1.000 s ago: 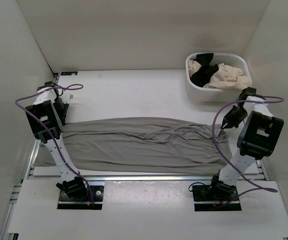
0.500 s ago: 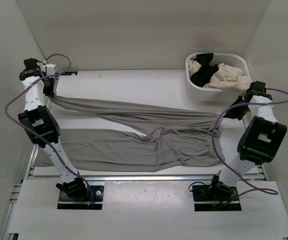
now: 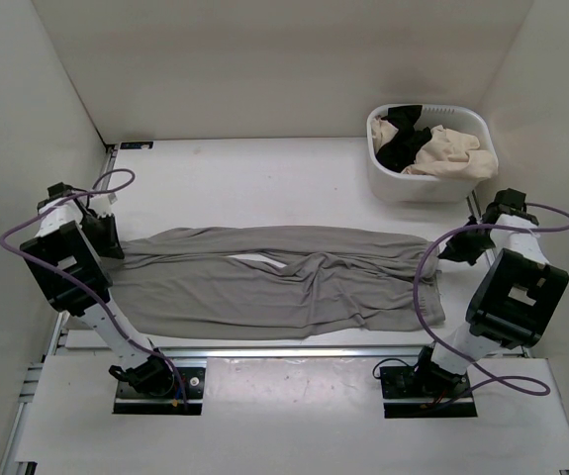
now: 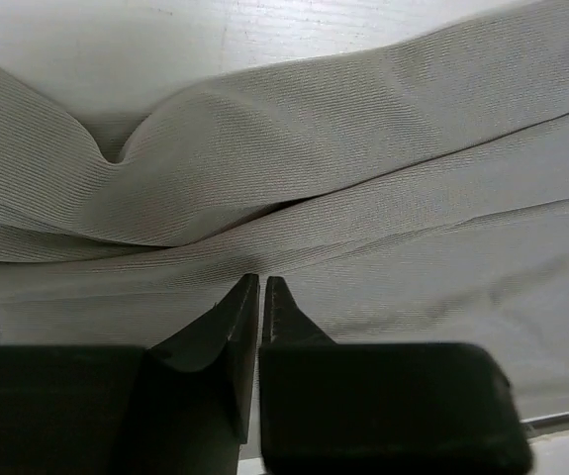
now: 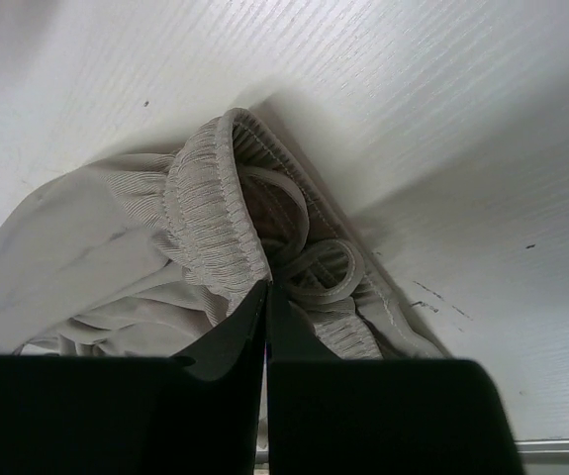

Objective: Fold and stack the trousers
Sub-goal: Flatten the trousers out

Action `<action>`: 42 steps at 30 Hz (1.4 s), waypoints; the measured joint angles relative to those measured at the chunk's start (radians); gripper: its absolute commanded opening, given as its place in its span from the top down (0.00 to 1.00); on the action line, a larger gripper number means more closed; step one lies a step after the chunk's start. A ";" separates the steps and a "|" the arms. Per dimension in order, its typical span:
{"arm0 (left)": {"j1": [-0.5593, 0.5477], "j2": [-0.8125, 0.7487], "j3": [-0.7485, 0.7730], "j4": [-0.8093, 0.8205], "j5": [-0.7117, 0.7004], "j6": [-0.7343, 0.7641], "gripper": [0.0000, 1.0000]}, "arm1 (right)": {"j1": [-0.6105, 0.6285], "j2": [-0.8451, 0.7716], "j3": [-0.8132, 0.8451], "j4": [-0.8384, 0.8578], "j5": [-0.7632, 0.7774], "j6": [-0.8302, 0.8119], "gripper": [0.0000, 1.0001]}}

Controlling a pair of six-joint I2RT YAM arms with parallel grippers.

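The grey trousers (image 3: 284,282) lie lengthwise across the table, legs to the left and waist to the right, one leg laid beside and partly over the other. My left gripper (image 3: 109,245) is low at the leg ends. In the left wrist view its jaws (image 4: 261,282) are shut where a fold of the grey fabric (image 4: 363,198) meets the tips. My right gripper (image 3: 449,249) is at the waist end. In the right wrist view it (image 5: 267,289) is shut on the gathered elastic waistband (image 5: 210,213), next to a looped drawstring (image 5: 329,269).
A white basket (image 3: 427,186) stands at the back right, holding a black garment (image 3: 401,148) and a beige garment (image 3: 452,148). White walls close in the left, right and back. A metal rail (image 3: 284,351) runs along the near table edge.
Both arms lifted one leg and the waist up and toward the back, then brought them back down. The trousers now lie flat again, and both grippers are low at the ends.
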 measured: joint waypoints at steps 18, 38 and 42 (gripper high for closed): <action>0.079 0.006 0.026 0.047 -0.217 -0.087 0.48 | -0.018 0.047 -0.023 0.015 -0.037 -0.035 1.00; 0.084 0.126 0.046 0.143 -0.285 -0.081 0.47 | -0.091 0.147 0.127 -0.014 -0.039 -0.060 1.00; 0.077 0.138 0.077 0.140 -0.243 -0.078 0.42 | -0.091 0.148 0.127 -0.013 -0.048 -0.060 1.00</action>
